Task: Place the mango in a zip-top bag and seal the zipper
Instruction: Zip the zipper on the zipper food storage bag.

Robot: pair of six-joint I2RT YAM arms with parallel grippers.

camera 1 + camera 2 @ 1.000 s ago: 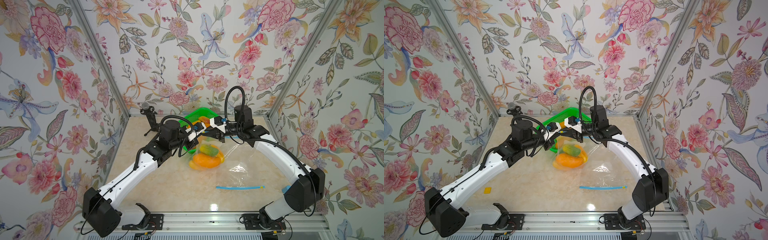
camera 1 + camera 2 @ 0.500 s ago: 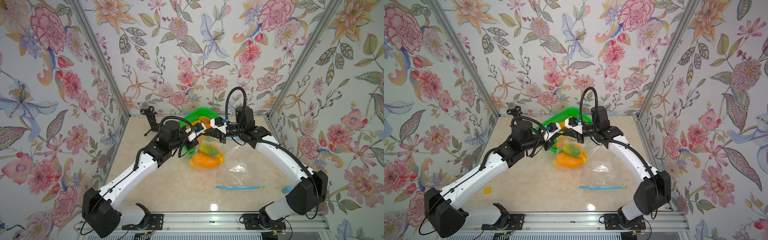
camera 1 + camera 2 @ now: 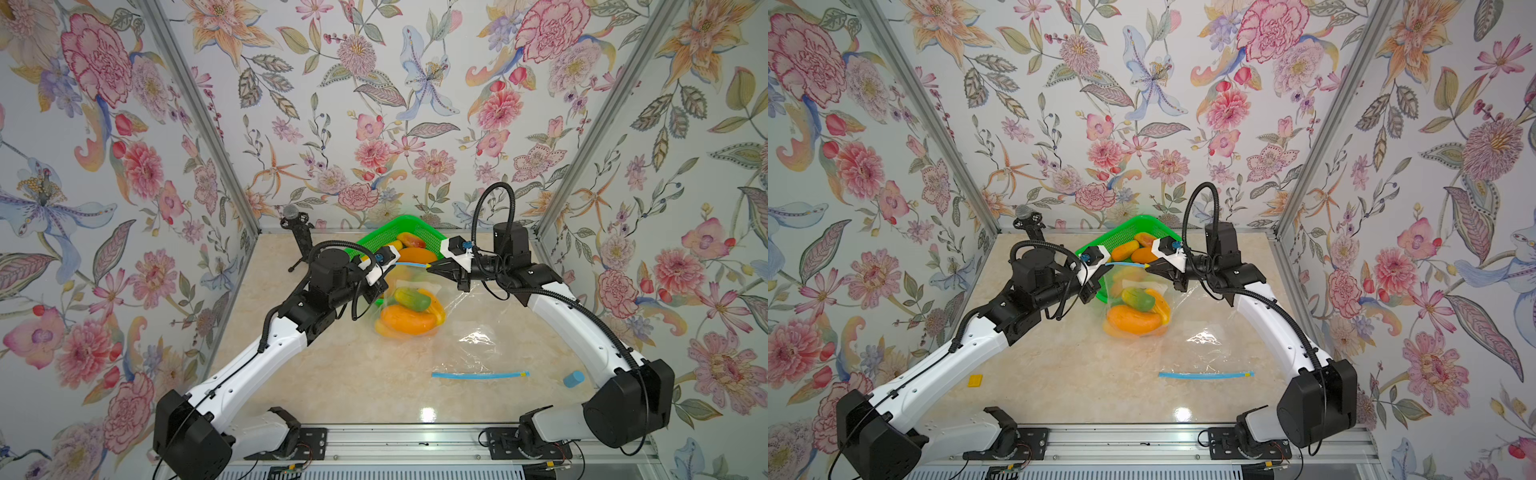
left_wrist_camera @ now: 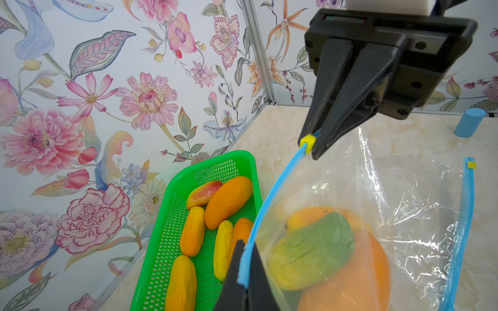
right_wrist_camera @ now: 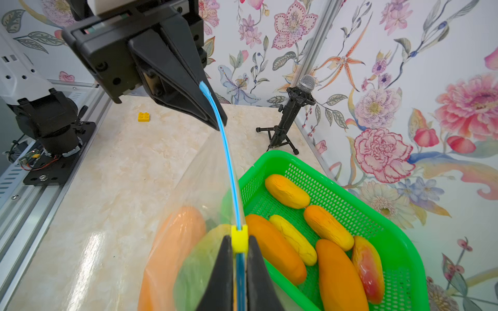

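- Left tool (image 4: 245,258): clenched on one end of the blue zipper strip (image 5: 230,167) of the zip-top bag (image 5: 204,175).
- Right tool (image 4: 310,148): clenched on the opposite end of the same strip. The yellow slider (image 5: 239,238) sits right at its fingertips.
- Zipper strip: stretched between the two tools, raised above the surface (image 3: 332,374). In both wrist views it reads as a single closed line from the left tool to the slider.
- Zip-top bag: hangs from the strip, with its lower end down at the surface, just in front of the green basket (image 3: 374,239).
- Task fruit: an orange mango (image 3: 409,322) lies at the bottom of the bag, and a green-yellow mango (image 3: 413,299) rests on top of it. More yellow-orange fruit shows behind them through the film.
- Green basket: stands at the far edge of the surface and holds several loose mangoes (image 4: 227,200).
- Second clear bag (image 3: 478,345): lies flat on the surface nearer the right arm's base, its blue zipper (image 3: 478,375) toward the front.
- Other items: a blue cylinder (image 3: 574,379) beside the right arm, a yellow brick (image 3: 975,380) beside the left arm and a microphone on a tripod (image 3: 293,212) at the back.
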